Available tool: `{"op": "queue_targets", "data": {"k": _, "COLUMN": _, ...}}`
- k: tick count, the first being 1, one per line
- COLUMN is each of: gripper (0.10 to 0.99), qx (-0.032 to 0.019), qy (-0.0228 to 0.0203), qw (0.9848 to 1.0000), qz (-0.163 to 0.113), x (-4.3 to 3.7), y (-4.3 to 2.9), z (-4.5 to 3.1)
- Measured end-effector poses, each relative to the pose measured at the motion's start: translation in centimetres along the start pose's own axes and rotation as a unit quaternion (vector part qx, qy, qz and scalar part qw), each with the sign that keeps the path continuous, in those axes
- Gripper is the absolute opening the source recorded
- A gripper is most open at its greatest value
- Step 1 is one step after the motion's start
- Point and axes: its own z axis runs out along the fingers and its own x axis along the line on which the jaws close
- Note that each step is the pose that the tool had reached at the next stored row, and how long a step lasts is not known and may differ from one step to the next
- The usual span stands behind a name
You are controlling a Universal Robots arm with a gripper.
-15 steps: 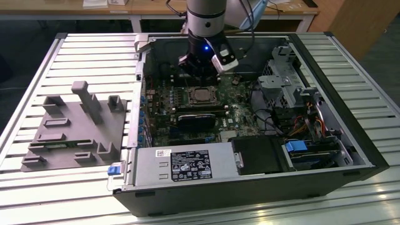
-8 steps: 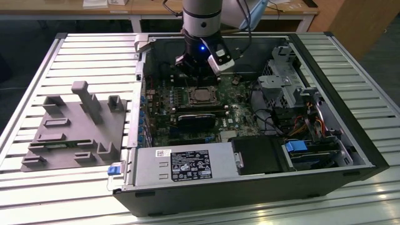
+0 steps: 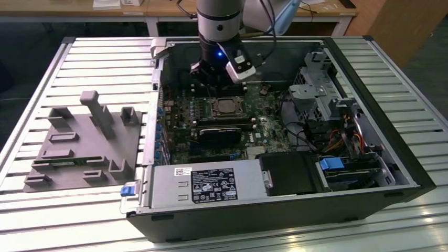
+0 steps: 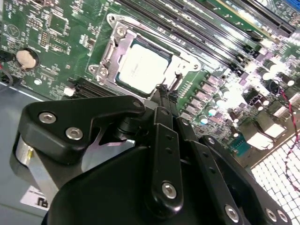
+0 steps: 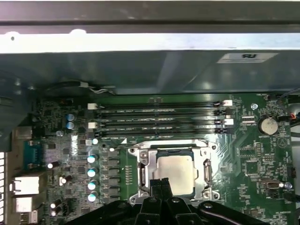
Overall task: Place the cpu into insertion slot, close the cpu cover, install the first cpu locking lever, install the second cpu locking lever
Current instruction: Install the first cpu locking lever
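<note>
1. The cpu [image 4: 143, 65] lies flat in the insertion slot [image 5: 174, 153] on the green board [image 3: 183, 118]. I think that step is done.
2. The cpu cover [image 5: 142, 169] looks like it is down. Its shiny frame goes all round the cpu, and the grey top shows through the square window. I think that step is done too.
3. The two locking levers are hard to make out. A thin bent wire [image 4: 176, 81] sits right beside the tip of the tool, at the near edge of the slot. It may be one lever. I cannot tell if it is hooked down, so the lever steps look like what is left.
4. The tool [image 4: 161, 90] has its two fingers pressed together, and I see nothing held between them. Its tip is at the edge of the slot, just beside the cover.
5. In the exterior view the arm hangs over the far part of the open computer case [image 3: 280, 215], which rests on the bench [image 3: 42, 63]. The slot sits in the middle of the board, with the long black memory slots [image 5: 159, 119] just beside it.
</note>
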Motion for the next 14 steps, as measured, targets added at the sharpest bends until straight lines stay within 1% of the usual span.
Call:
{"op": "queue_targets", "data": {"k": 5, "gripper": 0.102, "qx": -0.0001, "qy": -0.0022, "qw": 1.0, "qz": 0.0, "x": 0.91, "y": -0.05, "z": -0.04}}
{"op": "queue_targets", "data": {"k": 11, "gripper": 0.102, "qx": -0.0004, "qy": -0.0062, "qw": 1.0, "qz": 0.0, "x": 2.36, "y": -0.12, "z": -0.11}}
{"op": "queue_targets", "data": {"k": 12, "gripper": 0.102, "qx": -0.0011, "qy": -0.0064, "qw": 1.0, "qz": 0.0, "x": 2.51, "y": -0.13, "z": -0.12}}
{"op": "queue_targets", "data": {"k": 14, "gripper": 0.102, "qx": -0.0041, "qy": -0.0063, "qw": 1.0, "qz": 0.0, "x": 2.81, "y": -0.15, "z": -0.13}}
